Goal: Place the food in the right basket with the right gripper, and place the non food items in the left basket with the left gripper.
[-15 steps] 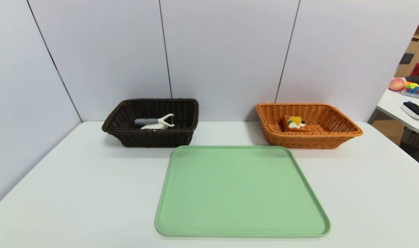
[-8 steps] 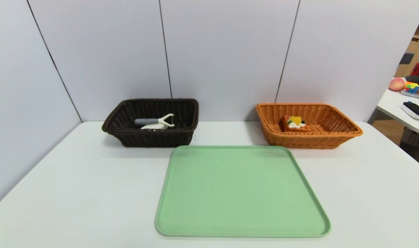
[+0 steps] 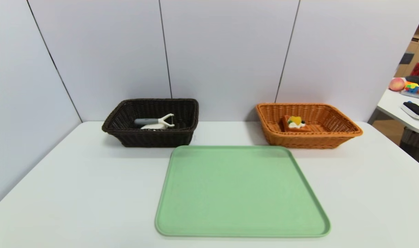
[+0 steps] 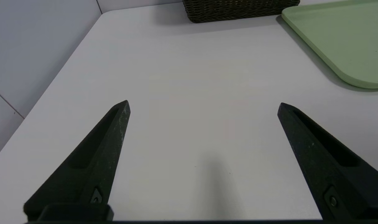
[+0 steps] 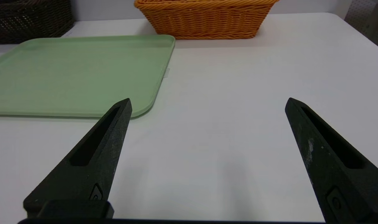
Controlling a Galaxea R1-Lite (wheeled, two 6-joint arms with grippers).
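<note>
Bright, even light washes the tabletop (image 3: 92, 186), paler toward its near left corner. Soft shadows sit under both baskets. In the wrist views, duller light leaves a faint grey streak on the tabletop; the tray's (image 3: 243, 193) edges look crisp.

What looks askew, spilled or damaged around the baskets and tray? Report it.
Nothing stands out. The peeler lies over a white item in the dark basket, and the waffle sits in the orange basket with its topping up. The green tray shows no spill or visible damage.
</note>
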